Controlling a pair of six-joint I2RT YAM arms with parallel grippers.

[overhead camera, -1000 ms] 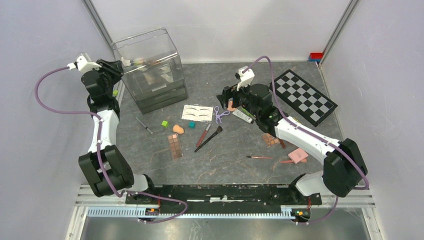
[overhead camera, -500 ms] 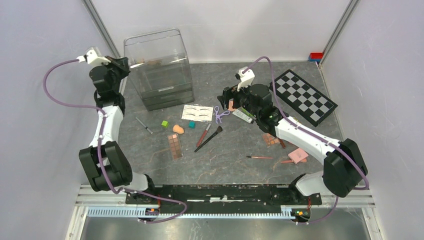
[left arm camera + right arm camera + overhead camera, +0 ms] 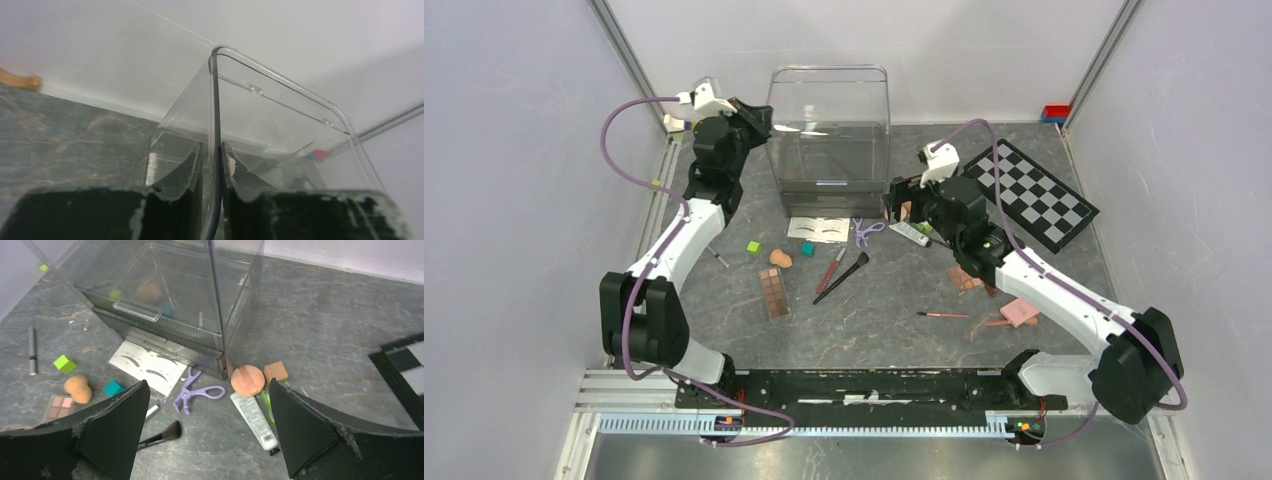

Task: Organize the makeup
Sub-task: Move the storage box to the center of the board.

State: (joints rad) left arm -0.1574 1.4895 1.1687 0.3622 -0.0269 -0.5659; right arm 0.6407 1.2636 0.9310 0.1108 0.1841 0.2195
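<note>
A grey, marbled table (image 3: 894, 330) stands between plain white walls (image 3: 984, 50), with a checkerboard (image 3: 1029, 195) at its right rear. The left gripper (image 3: 212, 152) is pinched narrowly on a side wall of the clear drawer organizer (image 3: 829, 100), one finger on each side; whether the box is tilted is hard to tell. The right gripper (image 3: 207, 385) hangs wide open well above the lilac scissors (image 3: 195, 392), white tube (image 3: 252, 417) and round peach puff (image 3: 247, 380). The eyebrow card (image 3: 816, 229), black brush (image 3: 842, 278) and palette (image 3: 774, 292) lie nearby to its left.

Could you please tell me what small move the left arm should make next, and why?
Probably open the left end effector and let go: its fingers pinch the wall of the clear organizer, which sits just behind the eyebrow card and lilac scissors.
</note>
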